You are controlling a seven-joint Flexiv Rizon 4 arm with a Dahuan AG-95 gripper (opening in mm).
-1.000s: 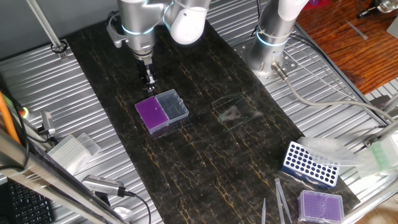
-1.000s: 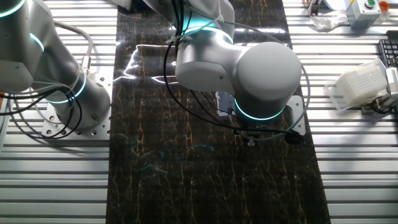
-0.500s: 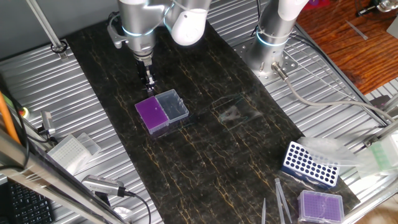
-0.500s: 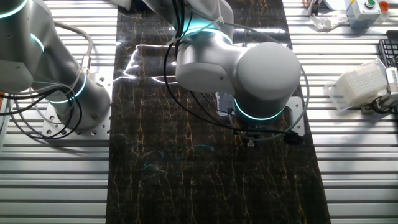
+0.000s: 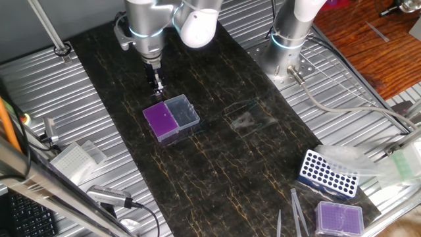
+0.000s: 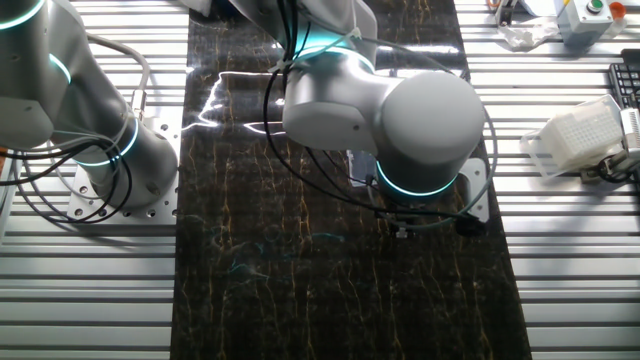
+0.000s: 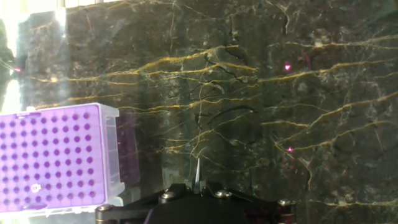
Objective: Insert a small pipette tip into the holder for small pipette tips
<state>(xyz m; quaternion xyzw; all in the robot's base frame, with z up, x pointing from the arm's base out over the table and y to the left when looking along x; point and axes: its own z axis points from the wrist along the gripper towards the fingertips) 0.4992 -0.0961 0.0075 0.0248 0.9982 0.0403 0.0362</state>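
Hand: the hand [image 5: 158,92] is held just behind the holder, fingers pinched on a small pipette tip [image 7: 197,173].
Holder: the holder for small pipette tips [image 5: 162,120] is seen on the dark bench [image 5: 217,164], lid open beside it.
Change: almost none is seen since earlier; the arm is barely shifted.

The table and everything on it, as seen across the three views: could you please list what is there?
holder for small pipette tips: one, vivid purple grid, clear lid open beside it, middle of the dark mat.
pipette tip: one, thin and clear, between the fingers.
blue rack: one, blue with round holes, near right corner.
paler purple box: one, in front of the blue rack.
white tip box: one, on the slatted table.
dark mat: one, black with gold veins.
gripper: one, just behind the holder, shut on the tip.
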